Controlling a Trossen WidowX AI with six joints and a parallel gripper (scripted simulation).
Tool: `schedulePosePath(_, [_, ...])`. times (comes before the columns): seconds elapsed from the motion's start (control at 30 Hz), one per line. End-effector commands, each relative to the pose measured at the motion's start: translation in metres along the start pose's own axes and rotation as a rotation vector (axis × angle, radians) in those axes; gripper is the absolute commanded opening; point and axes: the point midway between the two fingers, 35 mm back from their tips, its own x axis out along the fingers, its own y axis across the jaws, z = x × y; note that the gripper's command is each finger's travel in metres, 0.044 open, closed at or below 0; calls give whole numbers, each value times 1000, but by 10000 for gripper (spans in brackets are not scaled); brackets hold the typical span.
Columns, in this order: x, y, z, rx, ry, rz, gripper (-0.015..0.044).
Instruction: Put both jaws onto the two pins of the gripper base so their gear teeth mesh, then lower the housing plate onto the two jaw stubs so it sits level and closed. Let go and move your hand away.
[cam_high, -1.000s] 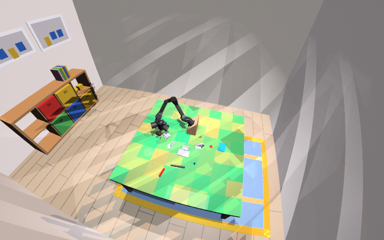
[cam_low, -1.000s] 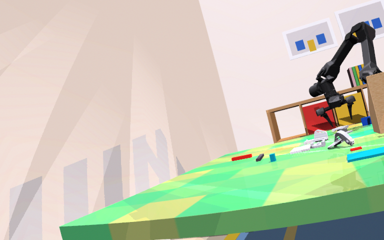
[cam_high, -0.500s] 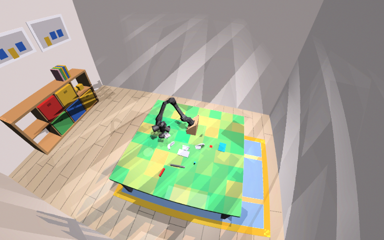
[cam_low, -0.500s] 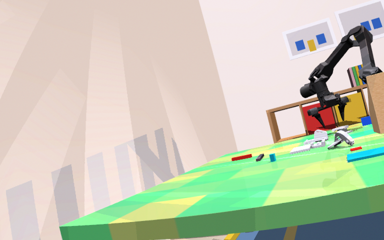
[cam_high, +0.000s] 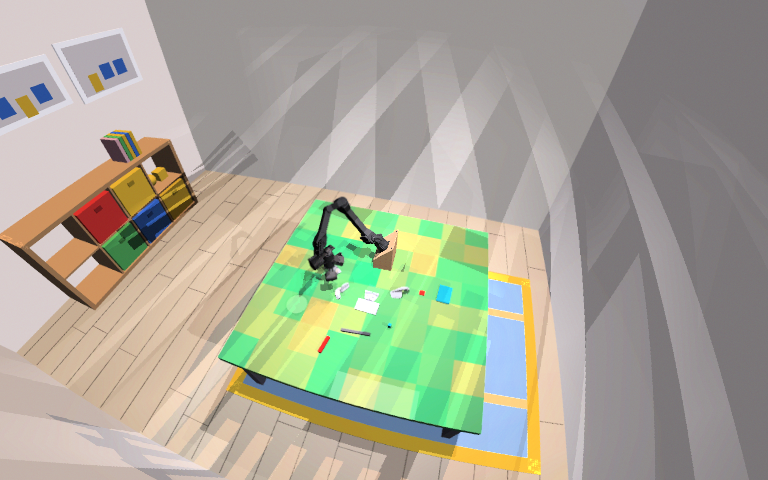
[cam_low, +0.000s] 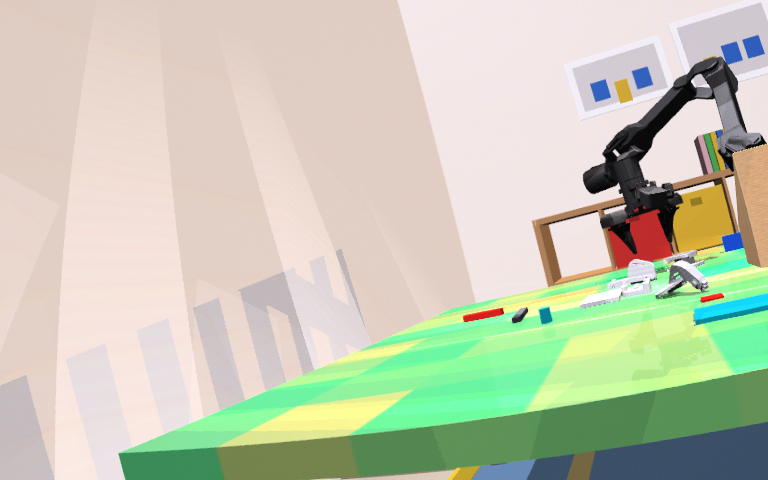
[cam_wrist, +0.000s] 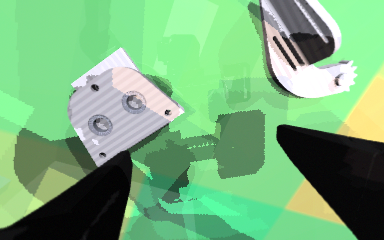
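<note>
My gripper (cam_high: 334, 268) (cam_low: 652, 247) (cam_wrist: 205, 144) is open and empty, above the table. The housing plate (cam_high: 336, 270) (cam_low: 681, 256) (cam_wrist: 115, 112), pale with two ringed holes, lies below it; in the wrist view it is beyond the left fingertip. One white jaw (cam_high: 342, 290) (cam_low: 641, 268) (cam_wrist: 300, 82) lies apart from the plate, its gear teeth showing in the wrist view. The other jaw (cam_high: 399, 292) (cam_low: 688, 274) lies farther right in the top view. The white gripper base (cam_high: 367, 306) (cam_low: 601, 298) lies between the jaws, with none on it; its pins are too small to make out.
A wooden block (cam_high: 385, 259) (cam_low: 750, 203) stands near the arm's base. A cyan block (cam_high: 444, 294) (cam_low: 730, 308), a small red piece (cam_high: 421, 293) (cam_low: 711, 297), a teal cylinder (cam_high: 389, 325) (cam_low: 545, 315), a dark bar (cam_high: 355, 332) (cam_low: 519, 314) and a red bar (cam_high: 323, 344) (cam_low: 483, 314) lie around.
</note>
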Motion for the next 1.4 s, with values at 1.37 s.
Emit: schedulePosePath(1.37, [3,-74,47,-574,43,-45,440])
